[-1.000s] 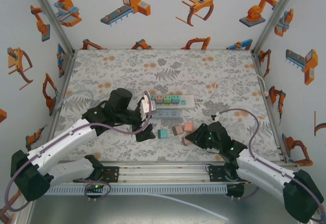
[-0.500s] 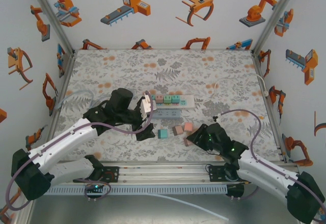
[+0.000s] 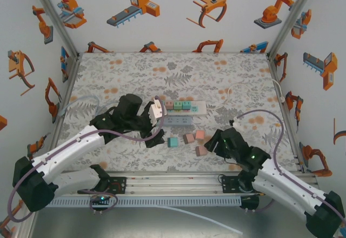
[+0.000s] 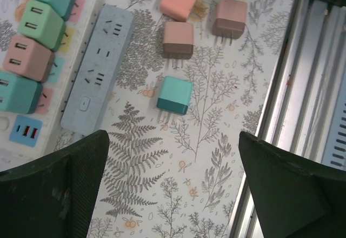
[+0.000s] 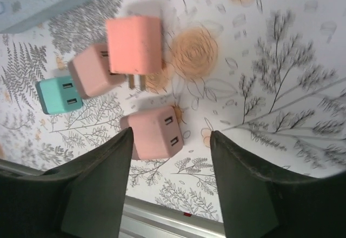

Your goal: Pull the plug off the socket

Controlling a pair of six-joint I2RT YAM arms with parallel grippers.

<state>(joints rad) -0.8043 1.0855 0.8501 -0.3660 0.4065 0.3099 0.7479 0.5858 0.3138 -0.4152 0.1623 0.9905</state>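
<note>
Backed off the pink plug (image 5: 155, 136) at lower centre, right gripper (image 5: 170, 140) stands partly spread; left gripper (image 4: 172, 136) gapes wide over the fern-printed tabletop (image 3: 135, 70), robot-stickered walls (image 3: 178, 27) around.

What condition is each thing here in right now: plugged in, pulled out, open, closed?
White power strip: four plugs seated in it.
Grey power strip: sockets empty.
Four loose plugs: unplugged, lying free.
Left gripper: jaws open, holding nothing.
Right gripper: jaws open, holding nothing.
</note>
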